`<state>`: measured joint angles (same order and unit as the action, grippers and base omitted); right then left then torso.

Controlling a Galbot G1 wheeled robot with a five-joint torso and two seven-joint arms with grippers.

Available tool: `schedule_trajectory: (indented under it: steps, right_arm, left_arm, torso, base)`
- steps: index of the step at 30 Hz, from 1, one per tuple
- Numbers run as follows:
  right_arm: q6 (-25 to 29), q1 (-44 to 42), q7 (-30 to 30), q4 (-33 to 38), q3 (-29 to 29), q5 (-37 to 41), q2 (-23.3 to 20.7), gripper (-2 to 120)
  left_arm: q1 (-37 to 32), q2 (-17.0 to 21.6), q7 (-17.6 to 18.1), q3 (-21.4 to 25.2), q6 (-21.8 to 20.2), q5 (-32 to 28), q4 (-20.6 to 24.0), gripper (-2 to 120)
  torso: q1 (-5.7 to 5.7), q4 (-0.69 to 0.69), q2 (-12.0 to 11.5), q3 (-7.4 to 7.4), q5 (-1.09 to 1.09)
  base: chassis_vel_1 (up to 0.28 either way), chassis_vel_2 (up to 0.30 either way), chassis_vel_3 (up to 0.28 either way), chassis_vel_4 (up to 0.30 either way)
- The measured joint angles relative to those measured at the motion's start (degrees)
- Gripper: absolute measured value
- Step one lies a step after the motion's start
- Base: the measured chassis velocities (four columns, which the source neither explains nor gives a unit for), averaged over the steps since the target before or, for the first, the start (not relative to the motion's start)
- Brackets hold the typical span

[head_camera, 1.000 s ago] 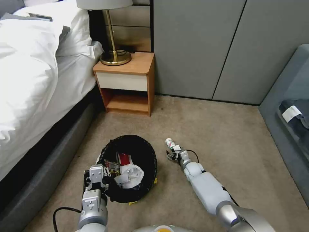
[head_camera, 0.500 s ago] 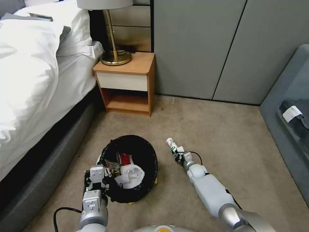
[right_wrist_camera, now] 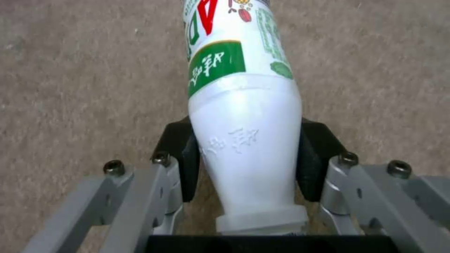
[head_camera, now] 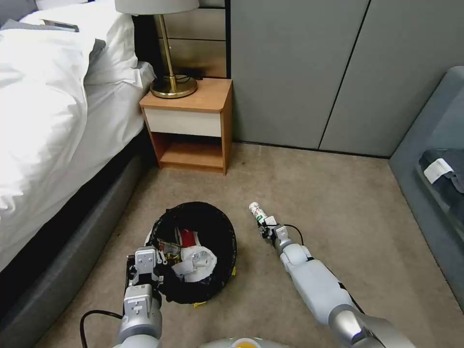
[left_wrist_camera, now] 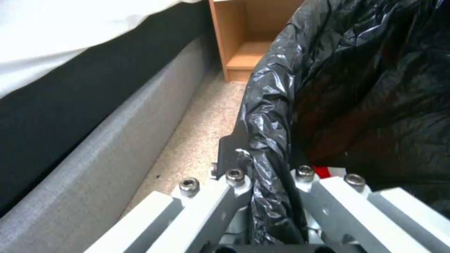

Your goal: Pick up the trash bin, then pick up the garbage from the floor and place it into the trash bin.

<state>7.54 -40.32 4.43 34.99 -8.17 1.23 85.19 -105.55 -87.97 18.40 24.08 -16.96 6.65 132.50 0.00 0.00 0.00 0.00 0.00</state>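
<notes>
i have the left gripper (head_camera: 153, 265) clamped on the near rim of the bin (head_camera: 220, 270), its fingers (left_wrist_camera: 234, 165) pinching the black liner (left_wrist_camera: 269, 116) between them; in the left wrist view one pad sits outside the rim and the other inside. the bin is just in front of me on the carpet (head_camera: 338, 203), beside the bed (head_camera: 43, 121), with the nightstand (head_camera: 191, 125) farther off behind it. inside it i see crumpled white tissue (head_camera: 195, 263) and a red-and-white carton (head_camera: 186, 238). a scrap of yellow wrapper (head_camera: 199, 304) pokes out from under the bin's near side.

my right arm reaches forward and low over the carpet to the right of the bin. the right gripper (head_camera: 264, 225) has its black pads (right_wrist_camera: 180, 161) on either side of a small white bottle (right_wrist_camera: 244, 140), touching its narrow end; the bottle is gripped and being lifted off the carpet, pointing away from me, green and red label (right_wrist_camera: 216, 63) toward the far end. in the head view the bottle (head_camera: 256, 212) sticks out beyond the fingertips, apart from the bin.
</notes>
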Motion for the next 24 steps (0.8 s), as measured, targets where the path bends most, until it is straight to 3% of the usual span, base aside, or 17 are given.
schedule_trajectory:
  steps: [4, 6, 7, 10, 12, 14, 16, 18, 24]
  right_arm:
    - [0.76, -1.64, -1.30, 5.91, 0.48, 0.59, -1.26, 38]
    - [0.87, -4.79, -2.04, 14.33, 1.29, 1.58, -2.84, 38]
    - [0.87, -4.79, -2.04, 14.33, 1.29, 1.58, -2.84, 38]
    - [1.18, -10.93, -2.67, 28.75, 2.64, 2.23, -5.15, 38]
    - [1.33, -12.00, -2.68, 31.66, 2.83, 2.23, -5.53, 38]
    - [2.04, -16.42, -2.48, 43.45, 3.18, 1.75, -6.94, 38]
    - [2.31, -17.58, -2.27, 46.22, 3.20, 1.48, -7.25, 38]
    - [3.24, -21.24, -1.54, 55.02, 3.27, 0.02, -8.32, 38]
    - [4.84, -25.88, -0.13, 66.11, 4.10, -2.19, -9.70, 37]
  left_arm:
    - [0.27, 0.17, -0.01, 0.18, 0.00, -0.28, -0.04, 1]
    - [0.71, 0.32, -0.02, 0.25, -0.01, -0.58, -0.70, 1]
    - [0.71, 0.32, -0.02, 0.25, -0.01, -0.58, -0.70, 1]
    - [1.32, 0.67, -0.02, 0.24, -0.06, -0.92, -1.77, 1]
    - [1.42, 0.75, -0.02, 0.23, -0.09, -1.01, -1.92, 1]
    - [1.71, 1.10, -0.02, 0.21, -0.20, -1.44, -2.34, 1]
    - [1.77, 1.19, -0.02, 0.23, -0.22, -1.54, -2.43, 1]
    - [1.84, 1.42, -0.02, 0.25, -0.30, -1.72, -2.58, 1]
    - [1.88, 1.61, -0.02, 0.21, -0.36, -1.76, -2.86, 1]
  torso:
    - [0.00, 0.01, 0.00, 0.00, 0.00]
    - [0.00, -0.01, 0.00, 0.00, -0.01]
    - [0.00, -0.01, 0.00, 0.00, -0.01]
    - [0.00, -0.01, 0.00, 0.00, 0.00]
    - [0.00, -0.01, 0.00, 0.00, 0.00]
    - [0.00, 0.00, 0.00, 0.00, -0.01]
    - [0.00, 0.01, 0.00, 0.00, -0.01]
    - [0.00, 0.00, 0.00, -0.01, -0.01]
    - [0.00, 0.00, 0.00, -0.01, -0.01]
  base:
    - [0.000, 0.000, 0.000, 0.000]
    - [0.000, 0.000, 0.000, 0.000]
    - [0.000, 0.000, 0.000, 0.000]
    - [0.000, 0.000, 0.000, 0.000]
    - [0.000, 0.000, 0.000, 0.000]
    - [0.000, 0.000, 0.000, 0.000]
    - [0.000, 0.000, 0.000, 0.000]
    - [0.000, 0.000, 0.000, 0.000]
    - [0.000, 0.000, 0.000, 0.000]
